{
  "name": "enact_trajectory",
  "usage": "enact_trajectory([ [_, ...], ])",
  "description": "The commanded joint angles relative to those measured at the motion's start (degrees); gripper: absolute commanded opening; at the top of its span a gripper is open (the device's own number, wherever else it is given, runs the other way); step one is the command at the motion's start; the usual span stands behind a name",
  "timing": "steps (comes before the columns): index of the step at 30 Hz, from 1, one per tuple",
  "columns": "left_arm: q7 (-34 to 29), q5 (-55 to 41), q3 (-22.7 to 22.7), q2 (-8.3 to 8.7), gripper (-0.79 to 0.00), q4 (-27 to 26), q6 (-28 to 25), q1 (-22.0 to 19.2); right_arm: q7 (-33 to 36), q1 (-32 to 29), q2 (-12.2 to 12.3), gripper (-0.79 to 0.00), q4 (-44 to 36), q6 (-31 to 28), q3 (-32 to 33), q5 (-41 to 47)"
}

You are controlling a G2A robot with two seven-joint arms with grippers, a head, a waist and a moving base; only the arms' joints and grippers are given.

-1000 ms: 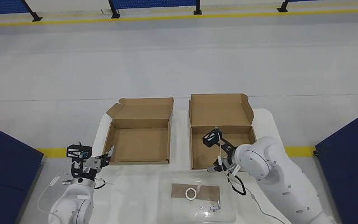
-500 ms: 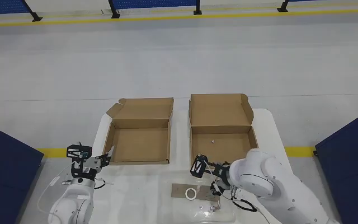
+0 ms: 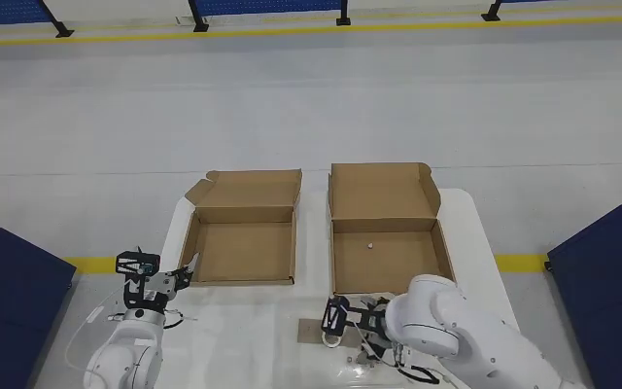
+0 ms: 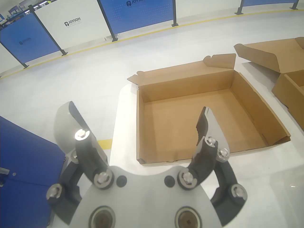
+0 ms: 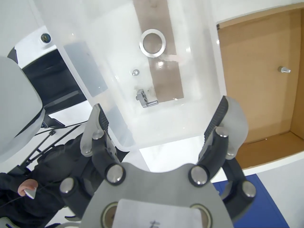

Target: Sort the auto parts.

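1. Top view: two open cardboard boxes sit mid-frame on the worktop (image 3: pixel 311 292). The left box (image 3: pixel 243 251) is bare inside, and the right box (image 3: pixel 389 263) has one bolt (image 3: pixel 369 245). My left pincer (image 3: pixel 187 270) waits at lower left.
2. Left wrist view: the left pincer is spread wide, facing the left box.
3. Right wrist view: my right pincer (image 5: pixel 160 104) is spread wide over the clear bin (image 5: pixel 114 110). The bin holds a ring (image 5: pixel 152 43), a bracket (image 5: pixel 143 97) and a small stud (image 5: pixel 135 72).

- A pale, glossy floor (image 3: pixel 292 107) spreads out beyond the white desk (image 3: pixel 243 306).
- A yellow line (image 3: pixel 321 29) crosses the floor at the far side.
- Blue and white partition panels (image 4: pixel 133 3) stand behind it on black posts (image 4: pixel 175 1).
- Dark blue panels (image 3: pixel 27 292) flank the desk.
- A yellow stripe (image 3: pixel 89 264) lies on the floor beside the desk.
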Motion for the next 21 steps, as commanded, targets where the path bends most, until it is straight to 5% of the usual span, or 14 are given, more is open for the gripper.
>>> enact_trajectory([
  [1,0.0,0.0,0.0,0.0,0.0,0.0,0.0,0.0,0.83,2.24,0.59,0.0,0.18,0.83,-3.5,0.8],
  [11,0.0,0.0,0.0,0.0,0.0,0.0,0.0,0.0,0.83,10.94,2.59,0.0,4.65,0.84,-15.29,4.01],
  [21,0.0,0.0,0.0,0.0,0.0,0.0,0.0,0.0,-0.72,10.43,2.49,0.0,5.45,-0.7,-16.77,1.38],
])
